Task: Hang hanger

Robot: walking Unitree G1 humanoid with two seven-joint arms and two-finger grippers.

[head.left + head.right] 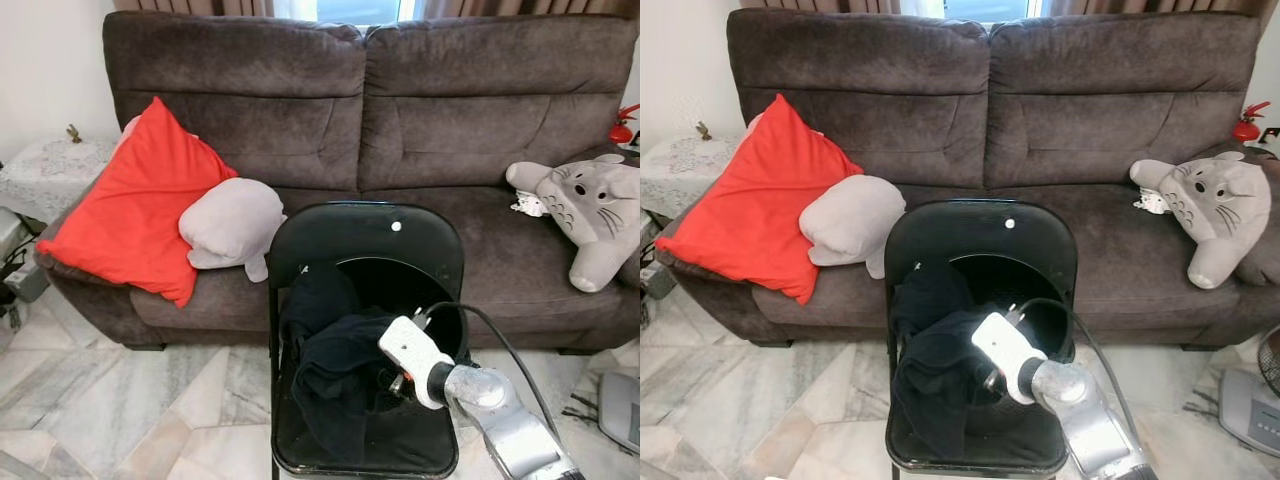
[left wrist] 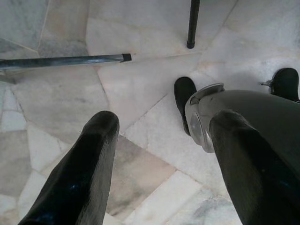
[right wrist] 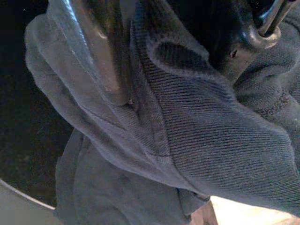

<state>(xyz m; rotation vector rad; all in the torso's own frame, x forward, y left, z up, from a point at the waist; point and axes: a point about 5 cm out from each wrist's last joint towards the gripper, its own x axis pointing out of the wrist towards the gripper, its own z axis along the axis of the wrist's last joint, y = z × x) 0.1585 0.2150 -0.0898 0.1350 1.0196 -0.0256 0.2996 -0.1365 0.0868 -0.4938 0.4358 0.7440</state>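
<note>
Two black fingers of the left gripper (image 2: 164,126) stand wide apart with nothing between them, hanging low over the pale marble floor (image 2: 140,79) beside the robot's own dark foot (image 2: 183,93). At the lower right of the head views the silver right arm (image 1: 500,420) reaches up and inward, and the right gripper (image 1: 393,386) is at a dark garment (image 1: 335,375) heaped on the seat of a black folding chair (image 1: 365,235) at lower centre. Whether that gripper is clamped or spread cannot be told. The right wrist view presses close on the ribbed dark grey fabric, and there the hanger (image 3: 248,37) shows as a black neck with a metal hook rising from it, wrapped in the garment's collar. So the hanger lies inside the garment on the chair seat. Behind the chair, across the upper frame, stands a brown sofa (image 1: 450,100). On its left end a red cushion (image 1: 135,205) leans with a pale grey plush pillow (image 1: 232,222) touching it. A grey plush toy (image 1: 590,205) lies on the right end.
</note>
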